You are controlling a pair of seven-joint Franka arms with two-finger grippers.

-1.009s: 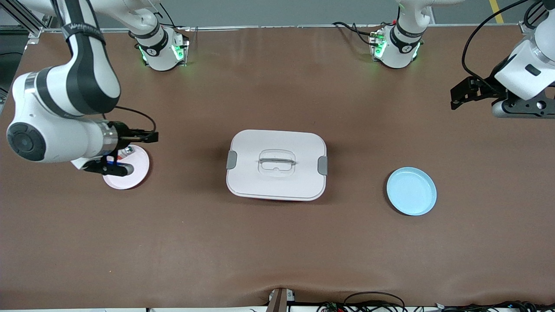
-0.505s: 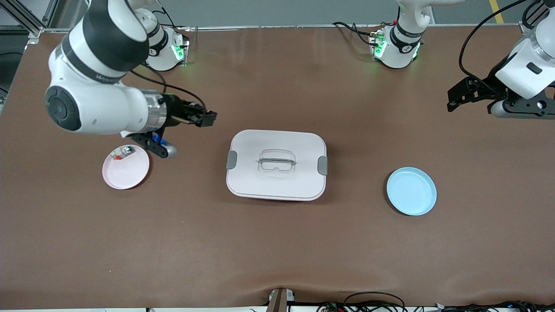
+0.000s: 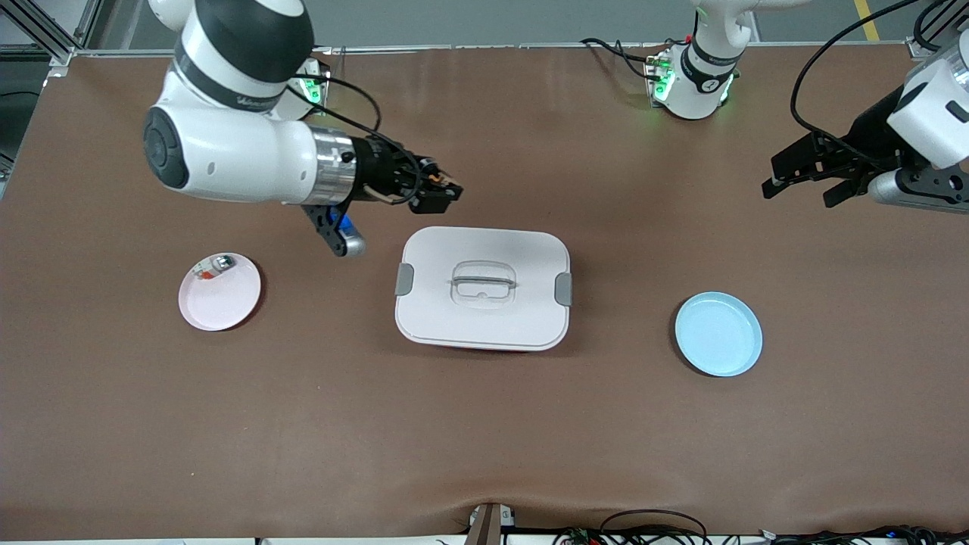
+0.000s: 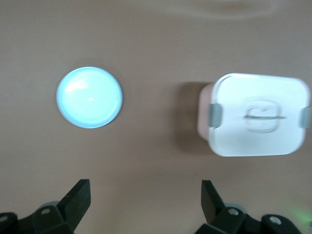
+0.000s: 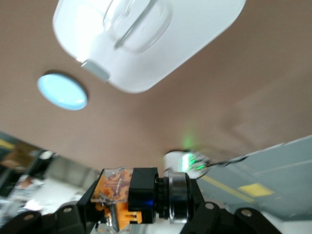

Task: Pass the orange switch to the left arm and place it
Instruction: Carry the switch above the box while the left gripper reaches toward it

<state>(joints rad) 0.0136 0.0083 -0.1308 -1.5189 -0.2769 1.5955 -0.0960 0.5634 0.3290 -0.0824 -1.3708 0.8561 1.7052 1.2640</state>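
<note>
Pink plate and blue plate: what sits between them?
In the front view, the box sits between the pink plate and the blue plate.

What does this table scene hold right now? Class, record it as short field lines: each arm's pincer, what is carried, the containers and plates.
right pincer: shut on the small black-and-orange switch, up above the table beside the box
left pincer: open, holding nothing, raised at the left arm's end
large white latched box: lid on, mid-table
round pink plate: holds a small silver-and-red piece
round light-blue plate: nothing on it
</note>
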